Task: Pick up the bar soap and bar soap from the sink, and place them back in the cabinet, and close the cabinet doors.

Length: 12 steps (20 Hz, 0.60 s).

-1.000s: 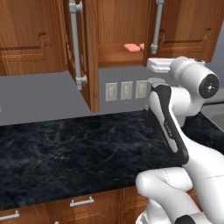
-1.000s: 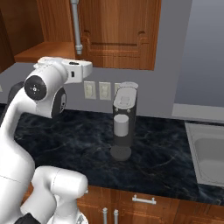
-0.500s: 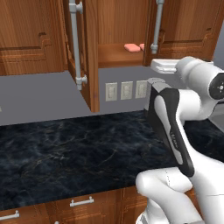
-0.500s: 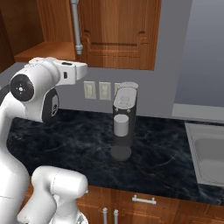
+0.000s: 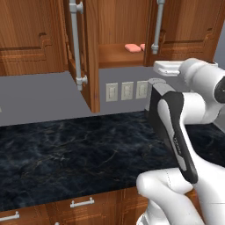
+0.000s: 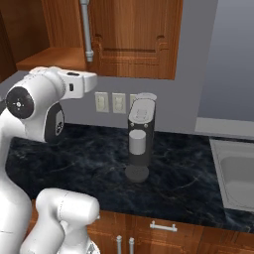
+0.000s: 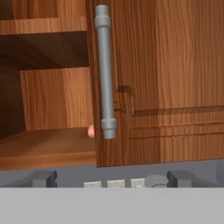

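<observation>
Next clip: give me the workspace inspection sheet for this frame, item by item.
Surface: dark marbled counter, bare where it shows in the left base view.
Job's things: two bar soaps lie on the cabinet shelf; the left cabinet door stands open, the right one is closed; the sink basin looks empty where visible.
Clutter: a coffee machine stands on the counter.
Grippers: the gripper faces the right door's handle, its fingertips apart, holding nothing.
Cables: nothing seen.
Surroundings: wall outlets on the grey wall, low drawers under the counter.
</observation>
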Tool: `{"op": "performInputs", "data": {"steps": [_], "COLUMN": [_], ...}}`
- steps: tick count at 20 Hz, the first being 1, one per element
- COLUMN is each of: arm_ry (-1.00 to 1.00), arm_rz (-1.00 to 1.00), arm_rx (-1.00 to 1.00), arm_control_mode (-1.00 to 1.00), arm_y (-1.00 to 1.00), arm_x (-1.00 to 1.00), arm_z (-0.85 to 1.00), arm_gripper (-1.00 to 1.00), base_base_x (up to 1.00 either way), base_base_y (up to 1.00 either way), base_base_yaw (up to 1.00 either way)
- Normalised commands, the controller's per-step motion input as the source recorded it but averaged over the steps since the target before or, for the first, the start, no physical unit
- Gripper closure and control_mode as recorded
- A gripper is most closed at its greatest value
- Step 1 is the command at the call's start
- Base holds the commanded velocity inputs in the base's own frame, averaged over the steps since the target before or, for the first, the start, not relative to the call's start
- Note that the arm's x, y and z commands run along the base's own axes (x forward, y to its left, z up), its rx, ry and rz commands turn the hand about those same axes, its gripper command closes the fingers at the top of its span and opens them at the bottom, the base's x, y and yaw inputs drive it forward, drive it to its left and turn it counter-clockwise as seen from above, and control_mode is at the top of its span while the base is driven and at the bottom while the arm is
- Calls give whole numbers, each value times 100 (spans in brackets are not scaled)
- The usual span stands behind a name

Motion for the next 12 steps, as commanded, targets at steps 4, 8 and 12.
{"op": "performInputs", "data": {"steps": [4, 8, 12], "arm_ry": [0, 0, -1], "arm_rz": [0, 0, 0], "arm_rx": [-1, 0, 0], "arm_control_mode": [-100, -100, -100], "arm_y": [0, 0, 0], "arm_x": [-27, -35, -38], "arm_z": [0, 0, 0], "arm_gripper": [-100, -100, -100], "base_base_x": [0, 0, 0], "base_base_y": [0, 0, 0], "base_base_yaw": [0, 0, 0]}}
